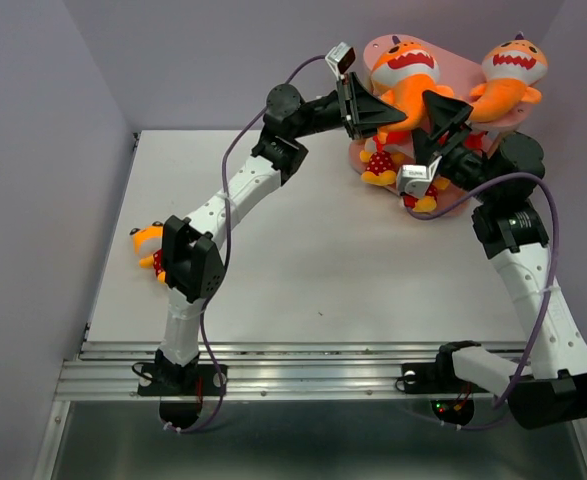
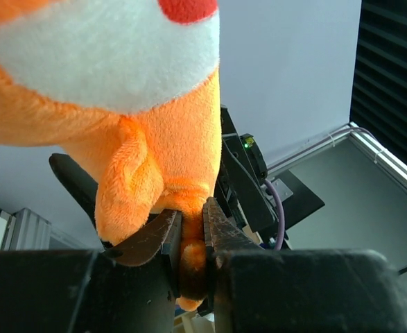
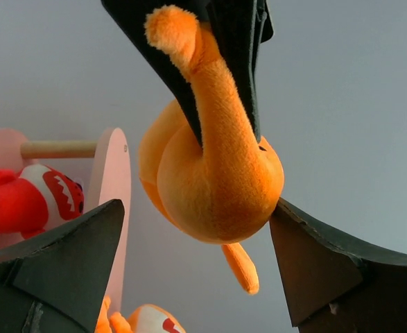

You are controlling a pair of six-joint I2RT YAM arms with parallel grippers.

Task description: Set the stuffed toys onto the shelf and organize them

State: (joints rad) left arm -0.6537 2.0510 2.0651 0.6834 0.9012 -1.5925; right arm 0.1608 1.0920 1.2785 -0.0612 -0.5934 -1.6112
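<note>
Lavender walls enclose a pale grey tabletop [image 1: 303, 260]; a pink three-tier shelf with oval boards and light wooden posts [image 1: 375, 47] stands at its far right.

Left arm: rises from the near-left base to a raised elbow over the table's left side, with the forearm running diagonally to the shelf's top tier. The left gripper [image 2: 189, 229] has its jaws clamped together on the tail end of an orange plush shark with a white toothy mouth [image 2: 154, 139], which is held at top-tier height.

Right arm: climbs the right side of the table and bends in toward the shelf from the front. The right gripper [image 1: 441, 115] has its jaws spread wide, one to either side of that shark's rounded body. Its right finger [image 3: 328, 263] is just at the plush and its left finger is apart from it.

Surroundings:
- A second orange toothy shark [image 1: 513, 65] sits on the top board, to the right.
- A red plush shark [image 3: 23, 201] lies on a tier.
- Two small yellow-orange figures with red white-dotted parts [image 1: 378, 165] lie on the lowest board under the grippers.
- A third small figure [image 1: 148, 243] lies on the table at the far left, half hidden by the left elbow.
</note>
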